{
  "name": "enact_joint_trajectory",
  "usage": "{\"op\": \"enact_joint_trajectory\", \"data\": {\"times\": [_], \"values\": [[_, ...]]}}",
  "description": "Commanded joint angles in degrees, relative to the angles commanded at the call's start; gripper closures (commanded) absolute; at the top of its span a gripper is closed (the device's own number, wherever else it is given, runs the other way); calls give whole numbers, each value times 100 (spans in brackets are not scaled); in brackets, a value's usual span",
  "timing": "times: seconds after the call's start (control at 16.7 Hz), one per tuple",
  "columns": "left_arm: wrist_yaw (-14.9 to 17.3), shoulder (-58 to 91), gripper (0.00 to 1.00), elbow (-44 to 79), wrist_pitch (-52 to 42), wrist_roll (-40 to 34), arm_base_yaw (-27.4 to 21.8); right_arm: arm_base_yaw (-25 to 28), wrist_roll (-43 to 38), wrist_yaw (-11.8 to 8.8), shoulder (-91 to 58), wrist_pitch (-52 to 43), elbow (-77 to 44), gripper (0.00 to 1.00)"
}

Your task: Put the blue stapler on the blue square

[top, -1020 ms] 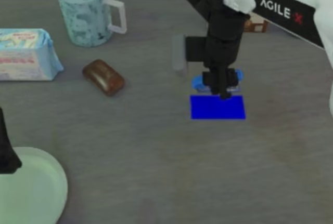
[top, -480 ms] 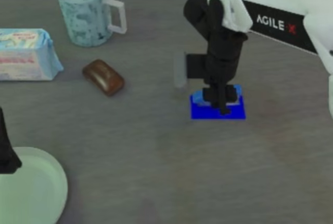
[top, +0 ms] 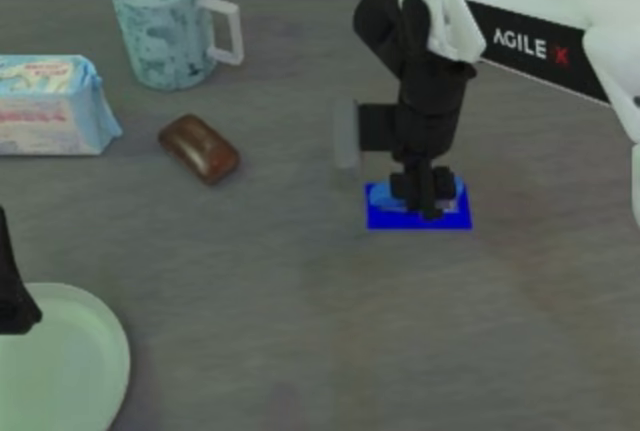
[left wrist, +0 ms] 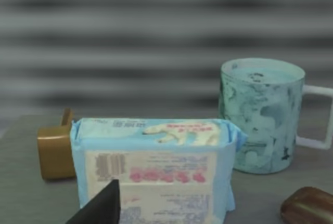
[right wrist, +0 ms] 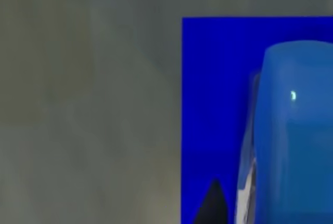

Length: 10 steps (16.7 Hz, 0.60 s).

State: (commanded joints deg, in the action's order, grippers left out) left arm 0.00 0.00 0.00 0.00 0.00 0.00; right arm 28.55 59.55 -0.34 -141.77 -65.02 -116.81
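The blue stapler (top: pixel 380 194) lies lengthwise on the blue square (top: pixel 385 219), right of the table's middle, mostly hidden under my right gripper (top: pixel 425 196). That gripper points straight down and has let go of the stapler. In the right wrist view the stapler (right wrist: pixel 296 146) fills the side over the square (right wrist: pixel 218 78), its silver strip showing, and one dark fingertip (right wrist: pixel 213 203) stands just clear of its side. My left gripper (top: pixel 10 296) is parked at the table's left edge.
A speckled teal mug (top: pixel 160 21) stands at the back left, with a pale-blue tissue pack (top: pixel 50 101) at the far left. A brown glossy block (top: pixel 200 148) lies between them and the square. A pale-green plate (top: pixel 60 361) sits at the front left corner.
My right gripper has carried the stapler from just behind the square toward the front and down, so it now sits over the square. The left arm has not moved.
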Motion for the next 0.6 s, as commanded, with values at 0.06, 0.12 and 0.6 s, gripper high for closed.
{"op": "enact_joint_trajectory", "data": {"times": [0.06, 0.12, 0.6], "values": [[0, 0, 0, 0, 0, 0, 0, 0, 0, 0, 0, 0, 0, 25], [0, 0, 0, 0, 0, 0, 0, 0, 0, 0, 0, 0, 0, 17], [0, 0, 0, 0, 0, 0, 0, 0, 0, 0, 0, 0, 0, 0]]}}
